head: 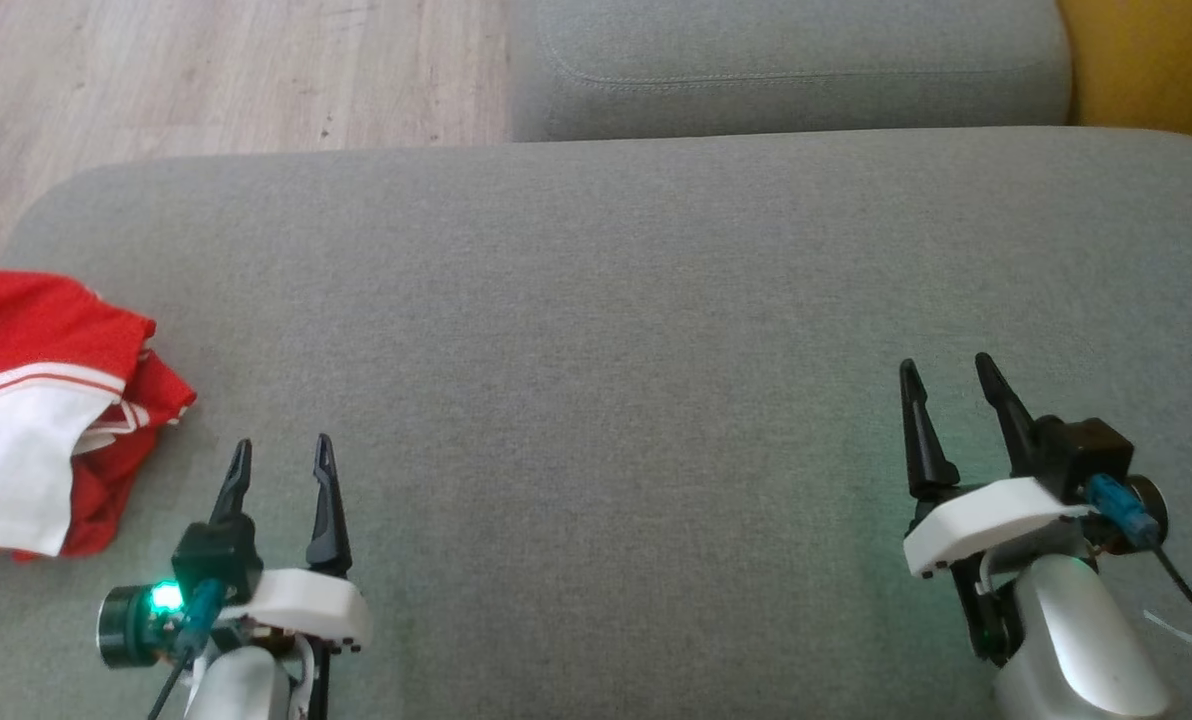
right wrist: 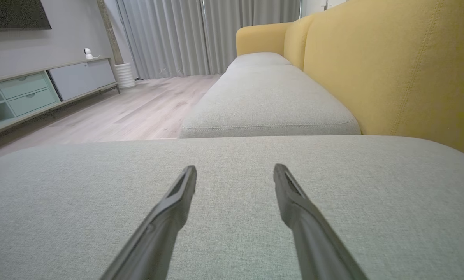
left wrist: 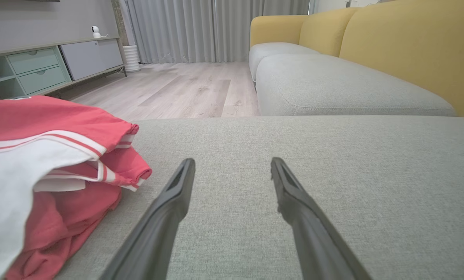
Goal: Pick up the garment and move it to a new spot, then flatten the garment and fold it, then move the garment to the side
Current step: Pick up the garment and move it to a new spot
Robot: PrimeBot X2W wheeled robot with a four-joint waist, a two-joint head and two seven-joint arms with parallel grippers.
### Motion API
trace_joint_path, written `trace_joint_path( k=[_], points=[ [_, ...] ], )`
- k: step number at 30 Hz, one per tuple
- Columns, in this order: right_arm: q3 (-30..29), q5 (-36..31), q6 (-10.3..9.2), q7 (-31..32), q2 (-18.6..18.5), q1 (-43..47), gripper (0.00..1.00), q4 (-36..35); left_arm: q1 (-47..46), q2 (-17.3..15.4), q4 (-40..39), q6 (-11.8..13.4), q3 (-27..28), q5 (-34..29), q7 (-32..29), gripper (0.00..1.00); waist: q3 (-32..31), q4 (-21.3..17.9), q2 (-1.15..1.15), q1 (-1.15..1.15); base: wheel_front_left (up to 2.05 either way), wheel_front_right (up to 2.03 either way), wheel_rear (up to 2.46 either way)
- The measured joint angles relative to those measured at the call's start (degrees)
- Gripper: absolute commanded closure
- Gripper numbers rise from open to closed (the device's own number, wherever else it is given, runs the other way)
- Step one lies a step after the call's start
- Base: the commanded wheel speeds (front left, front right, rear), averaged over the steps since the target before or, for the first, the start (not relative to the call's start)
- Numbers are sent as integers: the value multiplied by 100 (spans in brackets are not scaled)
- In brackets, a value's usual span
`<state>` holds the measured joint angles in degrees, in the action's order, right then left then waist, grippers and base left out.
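l end effector (head: 284, 443) agape nr garment (head: 36, 400)

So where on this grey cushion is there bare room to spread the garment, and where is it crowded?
Free: the middle of the grey cushion, between the open left gripper and open right gripper, up to the seam with the far cushion. Crowded: the left edge, where the red and white garment lies bunched.
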<state>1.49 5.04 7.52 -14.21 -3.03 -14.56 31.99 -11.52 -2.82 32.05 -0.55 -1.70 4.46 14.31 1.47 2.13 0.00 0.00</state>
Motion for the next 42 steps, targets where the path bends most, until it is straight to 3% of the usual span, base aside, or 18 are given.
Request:
trace_joint_path(
  k=[8, 26, 38, 42],
  points=[
    [131, 0, 0, 0, 1, 2, 0, 9, 1, 26, 44, 0, 1, 4, 12, 0, 57, 457, 0, 0, 0, 0, 0],
    [509, 144, 0, 0, 10, -9, 0, 54, 258, 41, -163, 4, 111, 64, 14, 0, 254, 2419, 0, 0, 0, 0, 0],
    [568, -29, 0, 0, 10, -181, 0, 111, 158, 7, -81, -41, 544, 111, 13, 0, 665, 2665, 0, 0, 0, 0, 0],
    [656, -169, 0, 0, -68, -529, 0, 44, -579, -242, 146, -203, 713, 104, 14, 0, 1050, 2580, 0, 1, 0, 0, 0]
  ],
)
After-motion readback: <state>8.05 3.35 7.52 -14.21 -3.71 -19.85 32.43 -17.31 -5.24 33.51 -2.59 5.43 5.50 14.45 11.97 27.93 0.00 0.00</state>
